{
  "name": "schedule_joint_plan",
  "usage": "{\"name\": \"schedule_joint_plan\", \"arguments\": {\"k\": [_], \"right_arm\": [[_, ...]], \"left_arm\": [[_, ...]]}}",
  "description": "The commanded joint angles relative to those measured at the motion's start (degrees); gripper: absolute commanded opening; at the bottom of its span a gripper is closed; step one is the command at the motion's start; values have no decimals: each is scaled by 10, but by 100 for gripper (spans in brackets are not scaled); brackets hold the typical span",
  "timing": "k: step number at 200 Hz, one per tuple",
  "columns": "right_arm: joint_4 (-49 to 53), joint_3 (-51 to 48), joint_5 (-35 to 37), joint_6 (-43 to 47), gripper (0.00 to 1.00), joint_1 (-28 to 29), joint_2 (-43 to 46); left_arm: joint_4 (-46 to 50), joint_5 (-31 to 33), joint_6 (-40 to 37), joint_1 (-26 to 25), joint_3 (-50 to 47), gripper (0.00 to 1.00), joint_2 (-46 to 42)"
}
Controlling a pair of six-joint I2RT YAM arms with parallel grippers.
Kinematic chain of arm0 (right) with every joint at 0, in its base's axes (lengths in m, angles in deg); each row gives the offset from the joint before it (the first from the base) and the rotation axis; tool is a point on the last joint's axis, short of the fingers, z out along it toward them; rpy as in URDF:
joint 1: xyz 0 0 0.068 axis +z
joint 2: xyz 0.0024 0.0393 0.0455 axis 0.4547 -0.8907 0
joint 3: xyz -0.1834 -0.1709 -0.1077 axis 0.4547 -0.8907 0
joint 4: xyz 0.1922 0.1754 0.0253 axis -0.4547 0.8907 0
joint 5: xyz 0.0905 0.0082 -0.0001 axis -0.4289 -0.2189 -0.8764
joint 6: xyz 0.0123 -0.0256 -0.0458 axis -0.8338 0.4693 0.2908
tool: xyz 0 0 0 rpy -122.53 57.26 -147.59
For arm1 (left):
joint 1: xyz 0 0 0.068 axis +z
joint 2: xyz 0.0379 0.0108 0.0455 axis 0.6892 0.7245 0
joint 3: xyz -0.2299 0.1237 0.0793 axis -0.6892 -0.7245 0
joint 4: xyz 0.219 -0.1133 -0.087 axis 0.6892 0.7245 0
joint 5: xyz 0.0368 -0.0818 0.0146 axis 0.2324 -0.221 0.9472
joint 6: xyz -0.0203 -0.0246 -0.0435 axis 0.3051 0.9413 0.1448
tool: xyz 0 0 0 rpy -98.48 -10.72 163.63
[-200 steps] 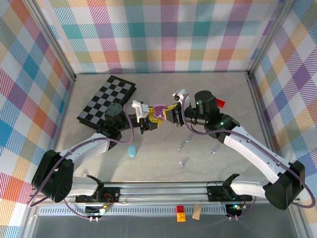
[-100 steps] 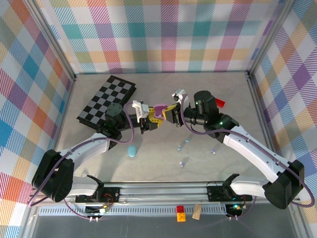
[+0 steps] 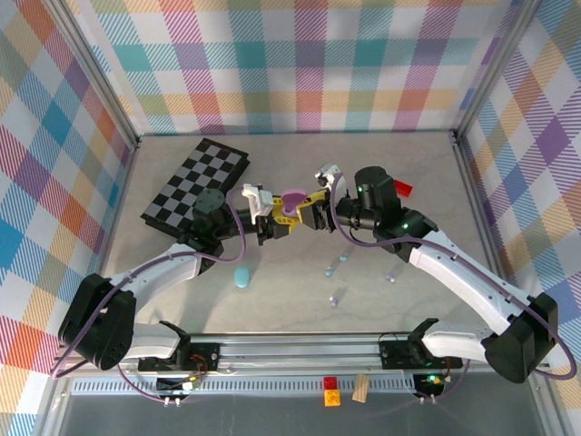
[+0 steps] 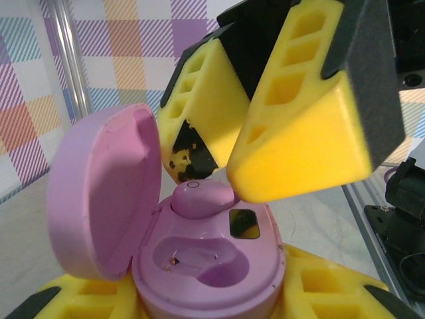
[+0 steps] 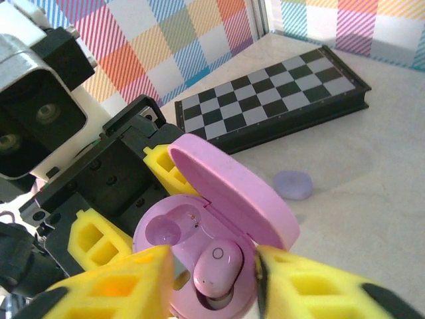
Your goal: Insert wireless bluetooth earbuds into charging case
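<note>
One change noted. Your left gripper [image 3: 275, 221] has its jaws clenched on the open pink case [image 4: 212, 292]. One pink earbud [image 4: 201, 197] sits in a socket, and the other socket [image 4: 192, 258] is empty. Your right gripper [image 3: 311, 209], less open a second ago, has parted its jaws off the bud, so this insertion looks complete.

One pink case [image 4: 153, 219], one chessboard [image 3: 195, 184]
</note>
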Motion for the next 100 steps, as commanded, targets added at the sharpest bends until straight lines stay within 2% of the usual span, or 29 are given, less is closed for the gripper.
{"name": "schedule_joint_plan", "arguments": {"k": [1, 47, 100], "right_arm": [[-15, -6, 9, -10, 45, -7, 25], [-80, -37, -28, -88, 54, -54, 65], [-86, -34, -46, -117, 62, -70, 45]], "left_arm": [[-38, -15, 4, -2, 13, 35, 6], [-41, -16, -19, -1, 3, 36, 4], [-20, -2, -43, 2, -1, 36, -7]]}}
